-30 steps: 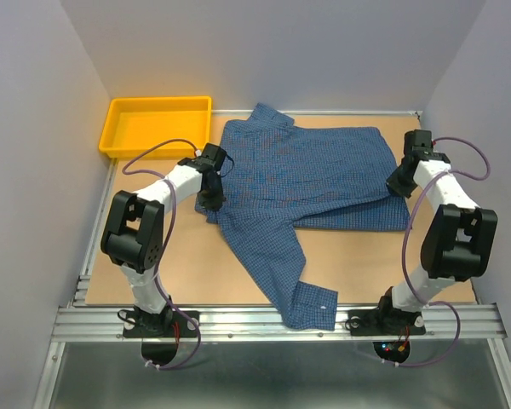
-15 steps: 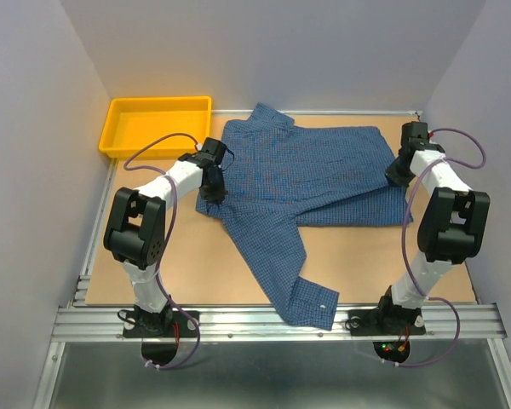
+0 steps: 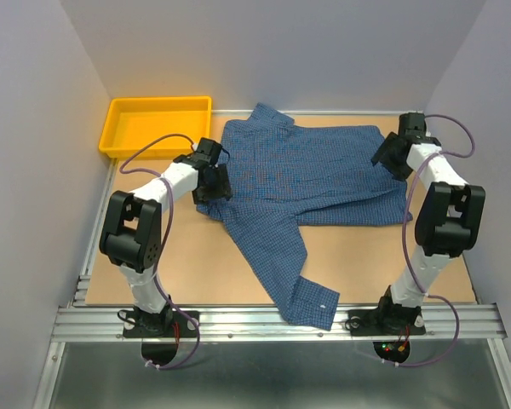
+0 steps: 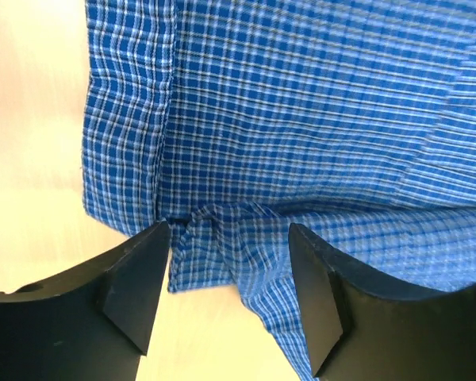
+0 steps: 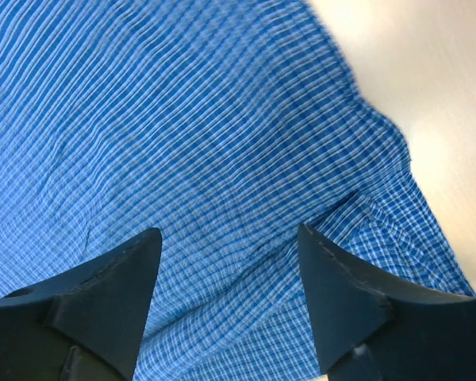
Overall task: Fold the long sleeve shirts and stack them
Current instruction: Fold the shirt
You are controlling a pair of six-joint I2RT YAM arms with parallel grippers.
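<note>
I find the shirt lying flat on the far half of the surface, collar at the far edge. One sleeve trails toward the near rail. My left hand stands open over the shirt's left edge and my right hand over its right; neither grips cloth. Judgement: folding is at an early stage, the sleeve is not tucked in, and nothing is stacked.
</note>
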